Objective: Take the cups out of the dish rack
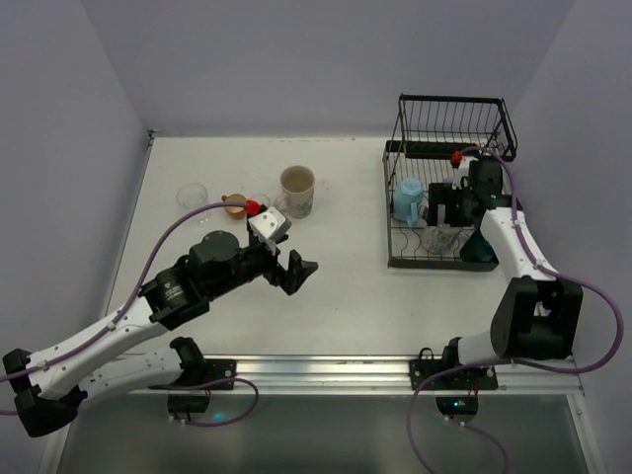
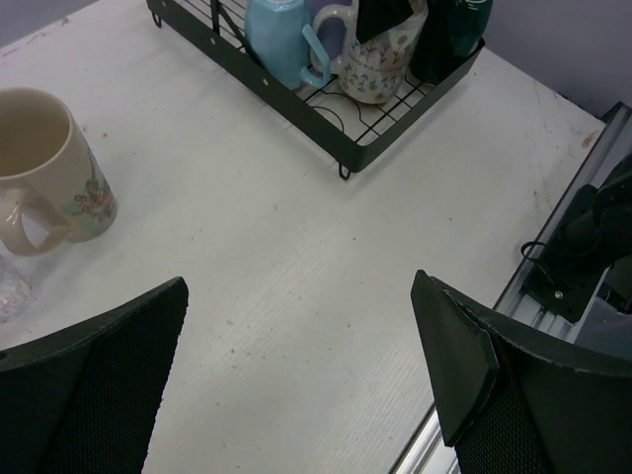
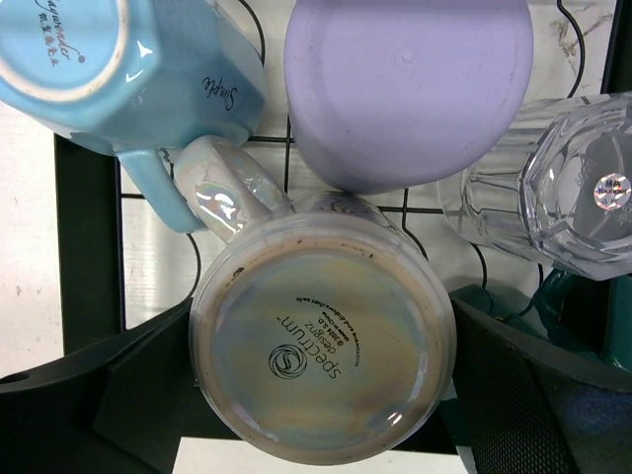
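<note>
The black wire dish rack (image 1: 395, 259) stands at the right of the table. In its lower tray sit upside-down cups: a light blue mug (image 3: 109, 59), a lavender cup (image 3: 405, 89), a clear glass (image 3: 563, 188) and a pearly white mug (image 3: 321, 375). My right gripper (image 3: 322, 301) is open, its fingers on either side of the white mug's base, which rests in the rack. My left gripper (image 2: 301, 286) hangs open and empty over bare table. A beige mug (image 1: 296, 191), a small orange cup (image 1: 234, 204) and a clear glass (image 1: 192, 196) stand on the table beyond it.
A dark teal cup (image 3: 592, 306) sits by my right finger in the rack. The rack's raised upper basket (image 1: 454, 118) stands behind my right arm. The metal rail (image 1: 326, 367) runs along the near table edge. Walls close in the table on three sides.
</note>
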Controlling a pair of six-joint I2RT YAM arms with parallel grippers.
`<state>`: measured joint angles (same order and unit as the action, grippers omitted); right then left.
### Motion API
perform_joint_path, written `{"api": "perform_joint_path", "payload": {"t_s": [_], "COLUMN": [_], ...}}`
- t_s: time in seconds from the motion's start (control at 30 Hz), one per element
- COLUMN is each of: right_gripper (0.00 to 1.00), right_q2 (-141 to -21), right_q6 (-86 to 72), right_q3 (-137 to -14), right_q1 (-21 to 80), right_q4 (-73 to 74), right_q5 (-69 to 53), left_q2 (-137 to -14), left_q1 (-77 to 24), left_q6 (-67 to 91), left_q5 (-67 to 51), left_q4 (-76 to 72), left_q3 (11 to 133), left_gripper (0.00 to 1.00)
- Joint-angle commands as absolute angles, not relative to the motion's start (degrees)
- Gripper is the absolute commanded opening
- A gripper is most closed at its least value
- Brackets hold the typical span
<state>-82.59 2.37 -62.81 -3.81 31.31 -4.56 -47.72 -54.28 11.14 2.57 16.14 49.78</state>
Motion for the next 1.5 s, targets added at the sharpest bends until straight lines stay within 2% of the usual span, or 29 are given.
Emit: {"api": "perform_joint_path", "payload": {"t_s": [0.0, 0.2, 0.3, 0.33, 0.43, 0.57, 0.87, 1.13, 1.33, 1.47], "right_gripper": [0.99, 0.99, 0.92, 0.79, 0.62, 0.50, 0.40, 0.38, 0.37, 0.34], "right_q2": [-85.3, -84.0, -81.0, -79.8, -74.8, -66.5, -53.4, -43.6, -39.8, -37.1], "right_q6": [2.0, 0.4, -3.2, -4.2, -8.1, -13.2, -18.5, -24.3, -29.8, -34.5], "right_q3": [-61.6, -60.1, -58.1, -57.4, -55.2, -51.8, -46.9, -44.7, -43.7, -40.8], "right_q1": [-3.7, -1.0, 2.0, 2.6, 4.0, 4.6, 4.6, 4.5, 4.5, 4.5], "right_q4": [32.6, 29.1, 26.2, 25.5, 23.3, 19.2, 13.5, 10.8, 9.1, 2.4], "right_q5": [-5.6, 2.1, 4.5, 5.0, 6.0, 6.6, 3.1, 0.4, -6.9, -12.8], "left_q2": [-47.8, -48.9, -49.7, -50.3, -51.2, -51.9, -56.8, -64.7, -72.2, -78.6], "left_q1": [-53.2, -51.8, -51.5, -51.5, -51.5, -51.5, -51.6, -51.6, -51.6, -51.6], "left_q6": [10.2, 10.7, 11.2, 11.4, 12.2, 14.0, 22.5, 29.6, 36.9, 39.7], "left_q5": [1.8, 0.3, -1.4, -1.7, -3.0, -4.3, -14.1, -16.6, -14.7, -14.3], "left_q4": [14.0, 13.4, 13.4, 13.4, 13.2, 12.2, 1.4, -15.9, -28.4, -33.4], "left_q3": [49.5, 49.5, 49.8, 50.1, 50.9, 51.7, 50.3, 47.8, 45.8, 46.8], "left_gripper": [1.00, 1.00, 1.00, 1.00, 1.00, 1.00, 0.96, 0.96, 0.97, 0.99]}}
